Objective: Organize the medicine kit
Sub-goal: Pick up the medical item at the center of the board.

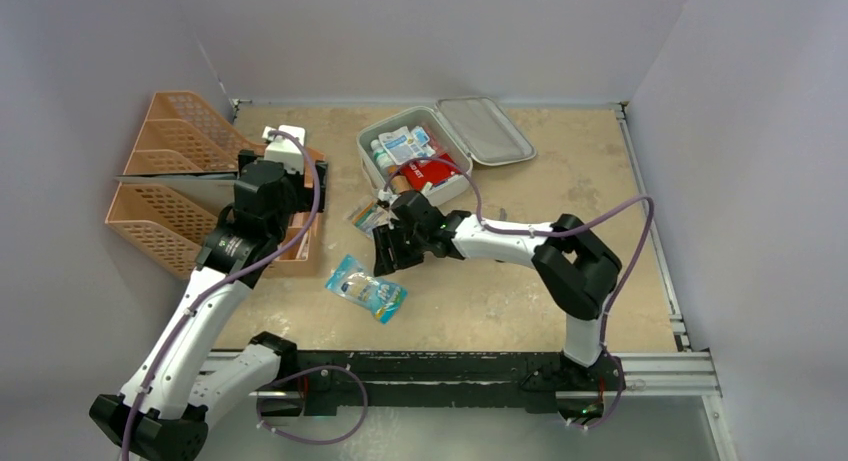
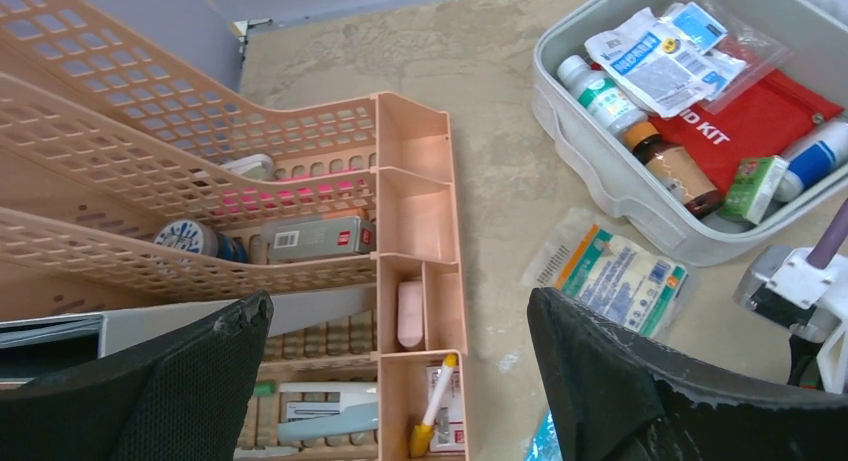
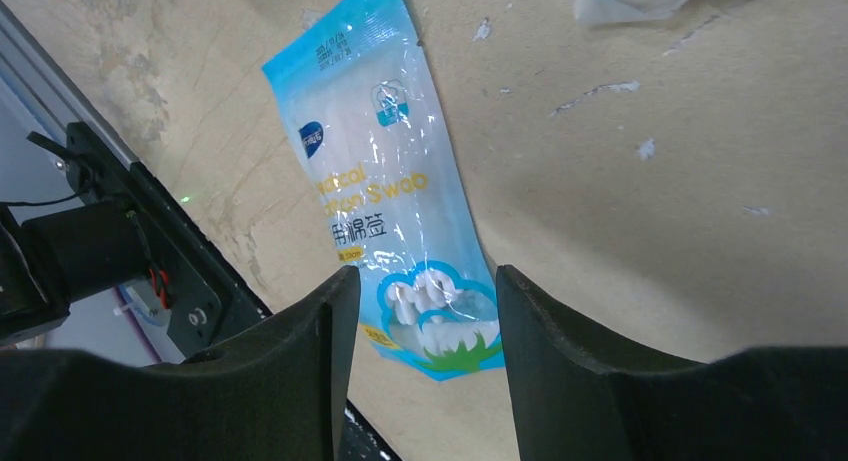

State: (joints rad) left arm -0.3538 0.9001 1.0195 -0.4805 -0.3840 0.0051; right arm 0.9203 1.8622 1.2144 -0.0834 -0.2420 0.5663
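Observation:
The pale grey medicine kit (image 1: pixel 395 121) lies open at the back centre, its lid (image 1: pixel 487 131) flat to the right. It holds bottles, sachets and a red pouch (image 2: pixel 760 121); its wall shows in the left wrist view (image 2: pixel 610 181). A blue cotton swab packet (image 1: pixel 366 288) lies on the table in front. My right gripper (image 1: pixel 388 253) is open and empty just above that packet (image 3: pixel 385 201), whose lower end shows between the fingers (image 3: pixel 330 361). A gauze packet (image 1: pixel 368 217) lies next to the kit (image 2: pixel 620 276). My left gripper (image 1: pixel 283 151) is open and empty over the orange trays.
Orange mesh file trays (image 1: pixel 160 161) stand at the left, holding a tin, a box and a stapler (image 2: pixel 320 411). Their side compartments (image 2: pixel 410 211) hold an eraser and a pen. The black base rail (image 1: pixel 450 366) runs along the near edge. Grey walls close in the table.

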